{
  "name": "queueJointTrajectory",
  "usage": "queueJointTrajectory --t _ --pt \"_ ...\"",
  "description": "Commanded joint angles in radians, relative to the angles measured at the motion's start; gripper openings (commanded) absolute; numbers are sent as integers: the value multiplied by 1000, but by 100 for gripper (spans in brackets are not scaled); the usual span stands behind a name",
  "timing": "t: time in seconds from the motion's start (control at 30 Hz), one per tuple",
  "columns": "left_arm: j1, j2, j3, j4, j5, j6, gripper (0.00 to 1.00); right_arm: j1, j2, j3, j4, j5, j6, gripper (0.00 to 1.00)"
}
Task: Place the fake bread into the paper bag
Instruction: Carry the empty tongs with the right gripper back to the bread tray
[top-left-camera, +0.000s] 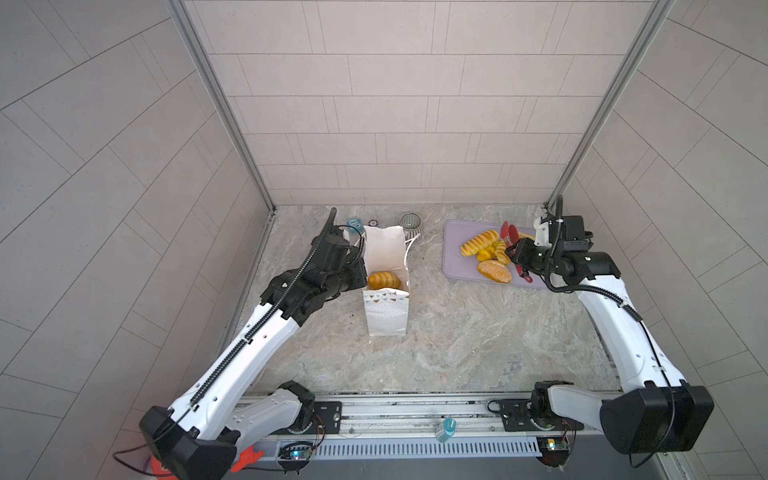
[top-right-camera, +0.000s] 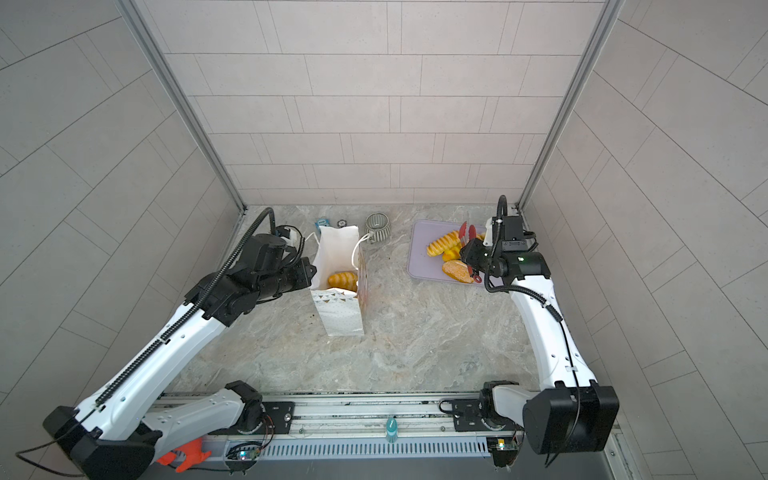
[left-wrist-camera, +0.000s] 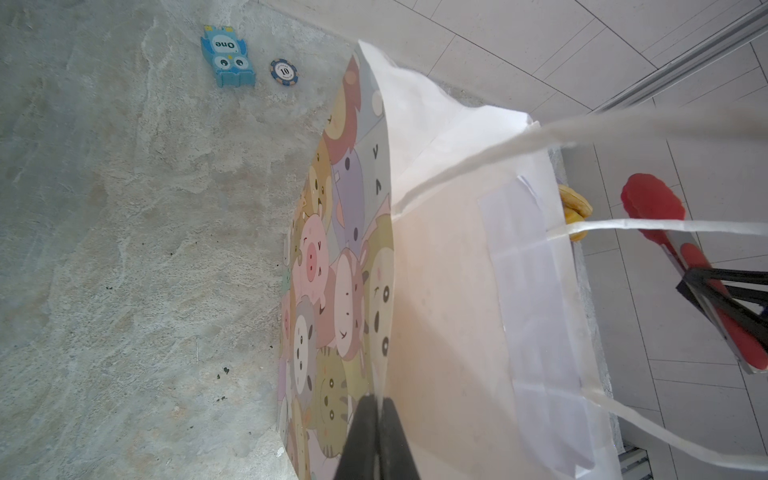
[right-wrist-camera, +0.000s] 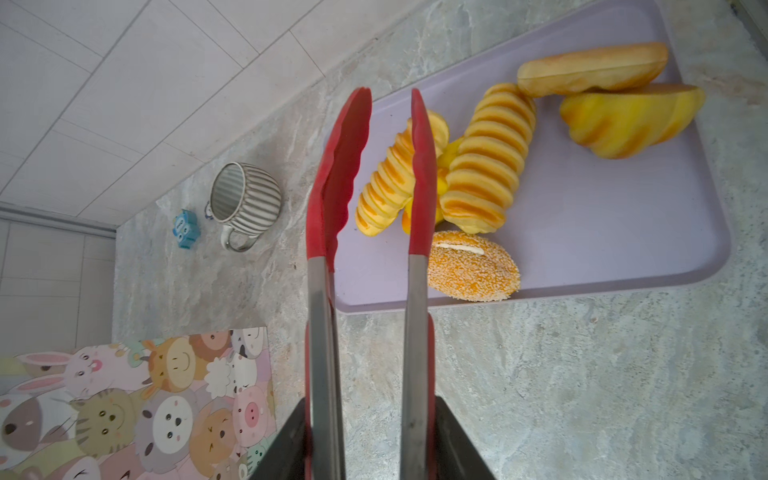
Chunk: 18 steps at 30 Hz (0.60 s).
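Left: pinches the top edge of the paper bag (left-wrist-camera: 449, 291) at its printed wall with the left gripper (left-wrist-camera: 377, 411), fingers (left-wrist-camera: 361, 436) pressed flat together on the paper. Shows one braided loaf (top-left-camera: 384, 281) inside the bag, just past the pinched wall, in both top views.

Right: clamps the steel handles of the tongs (right-wrist-camera: 322, 316) in the right gripper (right-wrist-camera: 370, 415), red tips parted. Finds the other fake bread (right-wrist-camera: 490, 166) on the lilac tray (right-wrist-camera: 602, 232), ahead of the fingers. Places one red tip over a ribbed loaf (right-wrist-camera: 386, 187); cannot tell whether touching. Notes the sesame bun (right-wrist-camera: 473, 270) just beside that tong arm.
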Motion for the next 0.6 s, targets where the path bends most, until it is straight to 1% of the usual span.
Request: queueJointTrajectory --t 0.0,0.3,0.57 --pt "5 -9 -23 -20 8 15 5 -26 28 -16 59 1 15 43" --pt "9 -15 -40 2 29 18 5 -67 131 -15 70 31 -4 44" --pt "20 -25 -52 14 39 22 5 -91 161 -20 73 28 8 50"
